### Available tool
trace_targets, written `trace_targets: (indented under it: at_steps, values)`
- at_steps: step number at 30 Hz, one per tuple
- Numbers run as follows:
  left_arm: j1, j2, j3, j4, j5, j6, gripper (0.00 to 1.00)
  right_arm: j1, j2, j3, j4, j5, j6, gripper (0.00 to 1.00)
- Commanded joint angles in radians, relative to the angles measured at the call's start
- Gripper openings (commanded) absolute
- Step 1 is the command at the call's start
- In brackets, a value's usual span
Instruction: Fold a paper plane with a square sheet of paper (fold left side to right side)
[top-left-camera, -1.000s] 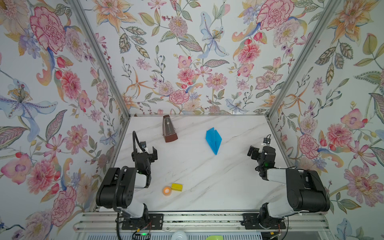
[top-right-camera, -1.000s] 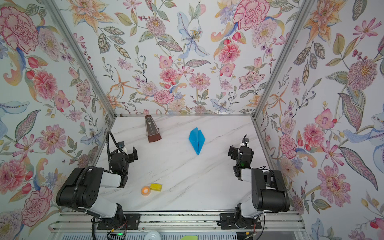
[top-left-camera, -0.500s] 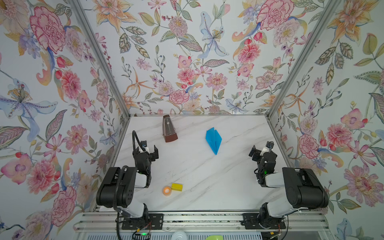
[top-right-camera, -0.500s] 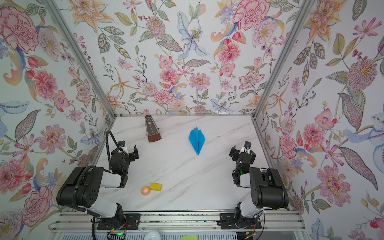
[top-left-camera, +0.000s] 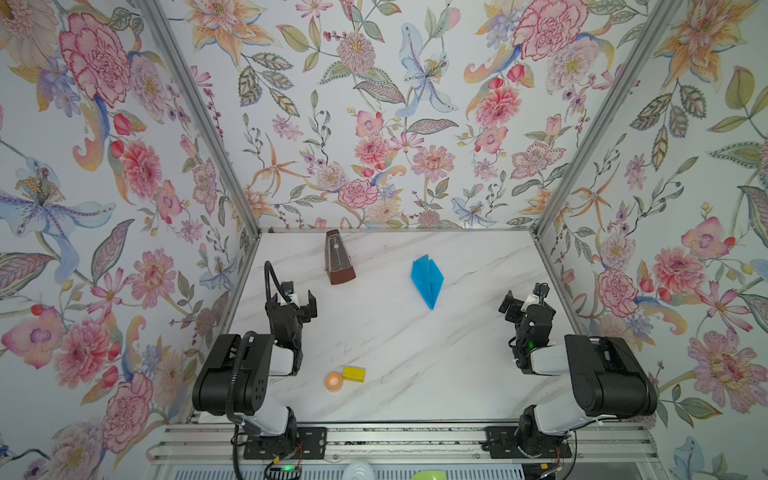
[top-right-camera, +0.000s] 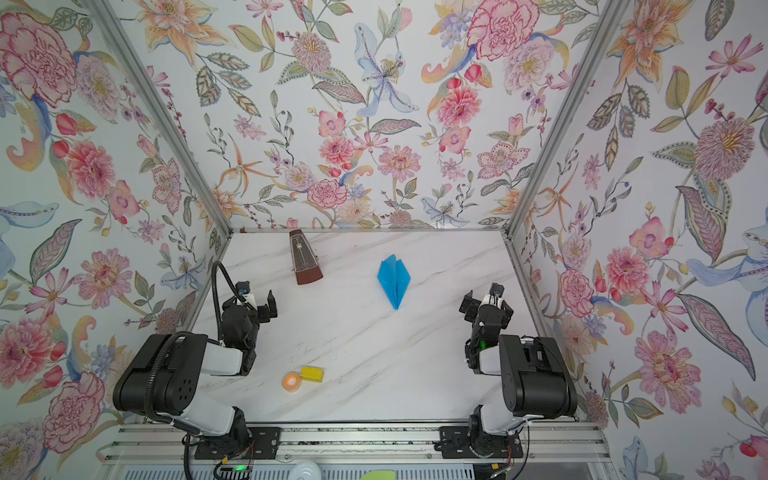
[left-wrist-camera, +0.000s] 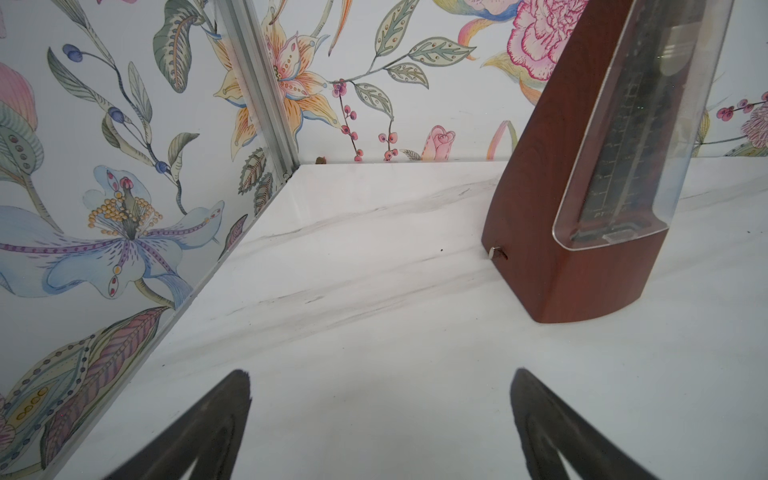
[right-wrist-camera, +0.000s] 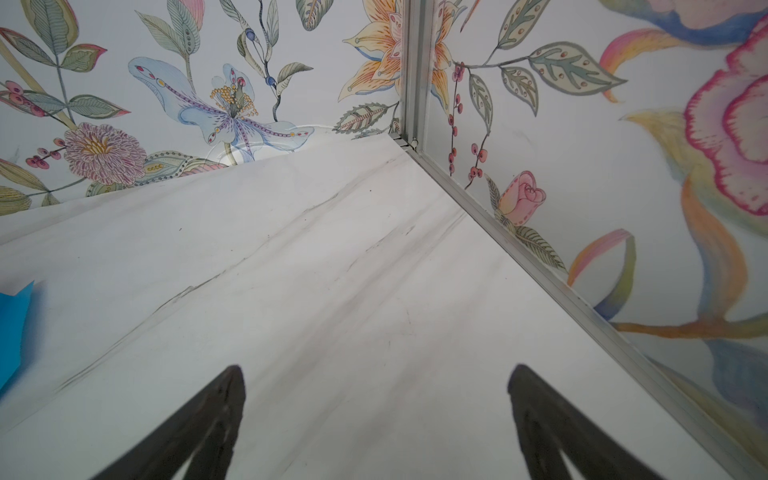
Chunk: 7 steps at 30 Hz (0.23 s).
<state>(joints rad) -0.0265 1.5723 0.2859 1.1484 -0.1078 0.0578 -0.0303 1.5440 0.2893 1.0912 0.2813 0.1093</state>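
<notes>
The paper plane (top-left-camera: 428, 280) (top-right-camera: 394, 278) is a bright blue dart lying flat on the marble table, right of centre and towards the back, with its nose pointing at the front edge. One blue edge of the paper plane (right-wrist-camera: 12, 328) shows in the right wrist view. The square sheet of paper is out of view as a flat square; the only blue paper here is this dart. My left gripper (top-left-camera: 300, 300) (top-right-camera: 259, 303) (left-wrist-camera: 382, 374) is raised by the left wall, open and empty. Near the right wall, my right gripper (top-left-camera: 524, 300) (top-right-camera: 484, 301) (right-wrist-camera: 377, 368) is also open and empty. Both are well apart from the plane.
A brown metronome (top-left-camera: 338, 259) (top-right-camera: 305, 259) (left-wrist-camera: 602, 187) stands at the back left, just ahead of my left gripper. An orange tape roll (top-left-camera: 333, 381) (top-right-camera: 291, 381) and a small yellow block (top-left-camera: 353, 374) (top-right-camera: 311, 373) lie near the front left. Floral walls close three sides.
The right arm has risen and turned slightly beside the right wall. The left arm has shifted only slightly. The plane has not moved.
</notes>
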Motion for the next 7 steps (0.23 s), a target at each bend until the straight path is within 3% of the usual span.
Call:
trace_targets:
  at_steps: [1, 7]
  values:
    - [-0.001, 0.000, -0.001, 0.041, 0.012, -0.010, 0.99, -0.004, 0.009, 0.001, 0.027, 0.018, 0.009, 0.99]
    - [0.000, 0.000, 0.000, 0.041, 0.012, -0.010, 0.99, -0.018, 0.001, 0.001, 0.014, -0.031, 0.009, 0.99]
